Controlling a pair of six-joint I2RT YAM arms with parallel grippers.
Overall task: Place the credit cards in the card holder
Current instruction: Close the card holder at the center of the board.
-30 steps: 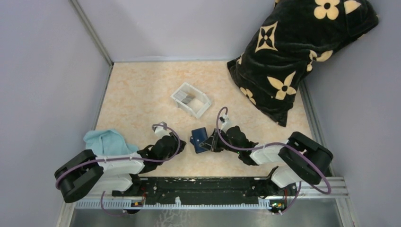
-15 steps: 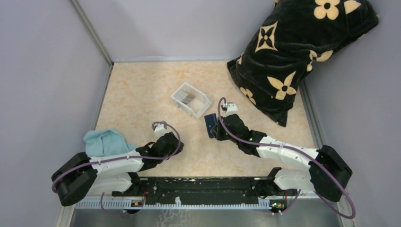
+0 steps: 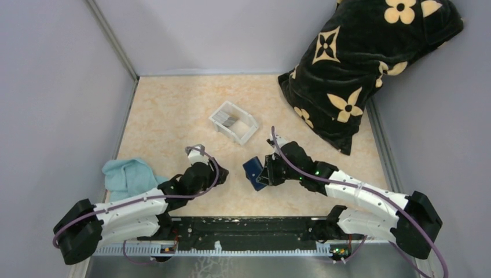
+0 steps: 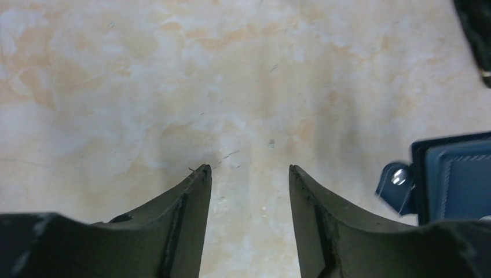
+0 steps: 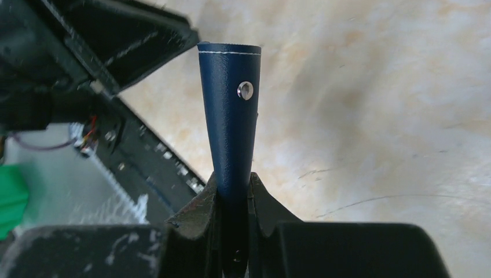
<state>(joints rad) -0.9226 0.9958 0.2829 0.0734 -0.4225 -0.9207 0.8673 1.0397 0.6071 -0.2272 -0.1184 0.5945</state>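
Out in the middle of the table, between my two arms, sits the card holder, and my right pincer has it clamped. On the right wrist camera the navy wallet stands edge-on, squeezed tight between both fingers, its folded end pointing away from me, white stitching along that end and the small snap stud shining on its side. Whether its lower edge touches the tabletop, I cannot tell.

Over to my left pincer: it's released, jaws spread, nothing between them. The left wrist camera shows my two dark fingertips apart over bare marbled tabletop. At the right edge of that view is a corner of the card holder, lighter blue lining facing the lens, with a little tab and metal snap hanging off its left side. So the wallet is just beside my left pincer, apart from it.

Farther back, the white tray lies tilted on the table, and the credit cards are flat inside it, greyish, well apart from both pincers. A teal cloth is bunched by my left arm, and a black pillow with cream flowers leans in the far right corner.
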